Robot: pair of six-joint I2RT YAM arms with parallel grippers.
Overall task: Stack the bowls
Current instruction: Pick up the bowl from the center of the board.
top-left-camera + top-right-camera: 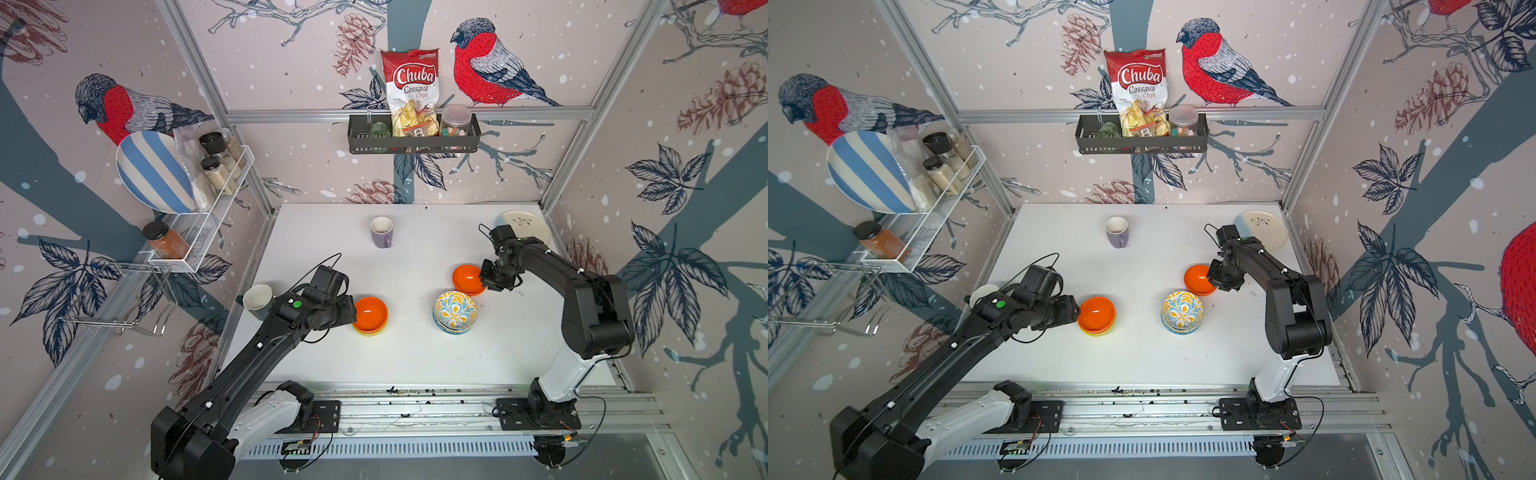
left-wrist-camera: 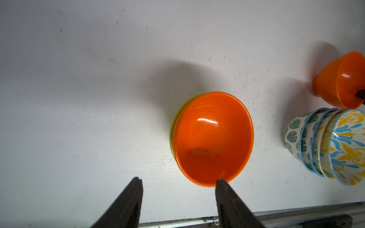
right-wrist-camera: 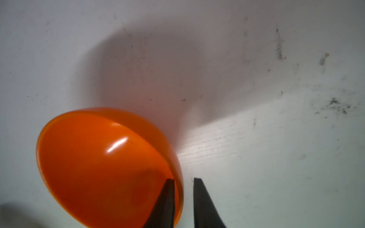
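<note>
Two stacks stand on the tabletop [image 1: 407,361], well apart: an orange bowl [image 1: 370,312] nested in a lime bowl [image 2: 172,126], and floral bowls [image 1: 455,309] over leaf bowls [image 2: 292,134]. A loose orange bowl [image 1: 466,278] sits just beyond the floral bowls, toward the back wall. The right hand [image 3: 183,178] straddles its rim, one finger inside and one outside, the gap narrow; whether it truly pinches the wall I cannot tell. The left hand [image 2: 178,179] stands open and empty, one fingertip [image 2: 222,184] well above the rim of the nested orange bowl.
</note>
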